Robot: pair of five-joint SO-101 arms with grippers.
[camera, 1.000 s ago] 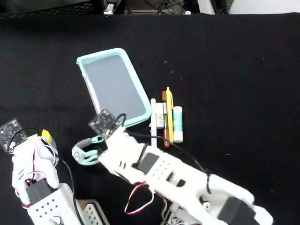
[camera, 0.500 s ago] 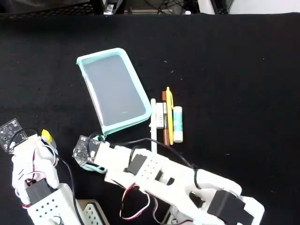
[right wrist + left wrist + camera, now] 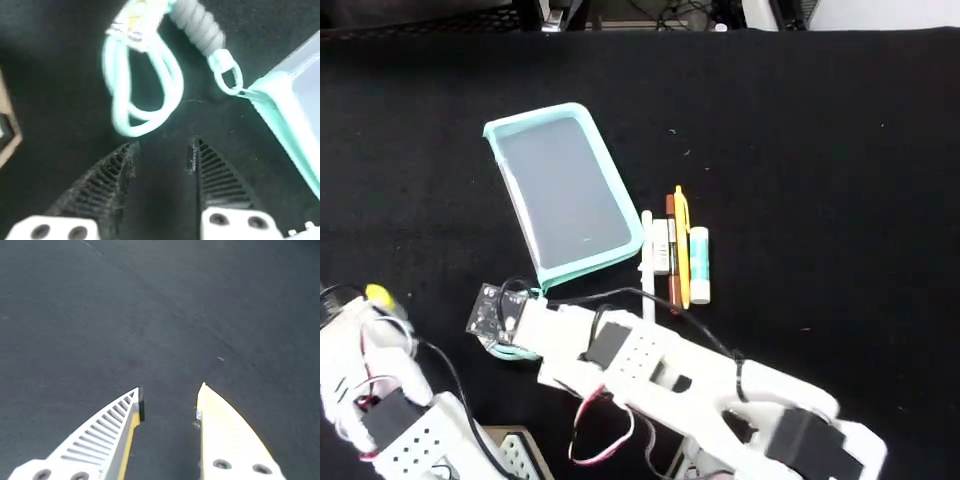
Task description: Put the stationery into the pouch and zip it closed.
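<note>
Tools first: the left tool [image 3: 169,399] hung at the lower left of the high view. Its white and yellow fingers were parted to a moderate gap with nothing between them, only dark surface [image 3: 150,300] below. Next along, the right arm [image 3: 660,370] stretched in from the lower right. The right tool [image 3: 162,147] hovered low, black fingers narrowly apart and empty, just short of the teal cord loop [image 3: 142,85] lying on the surface. Beside that loop, a grey pull [image 3: 200,25] hooked by a ring onto the pouch's corner. The pouch [image 3: 565,185] lay flat and slanted, teal-rimmed, grey-faced. Just off its right edge the stationery sat outside it in a tight row: white pen [image 3: 647,262], small eraser-like block [image 3: 661,246], brown pen [image 3: 672,255], yellow pen [image 3: 682,245], glue stick [image 3: 699,264].
</note>
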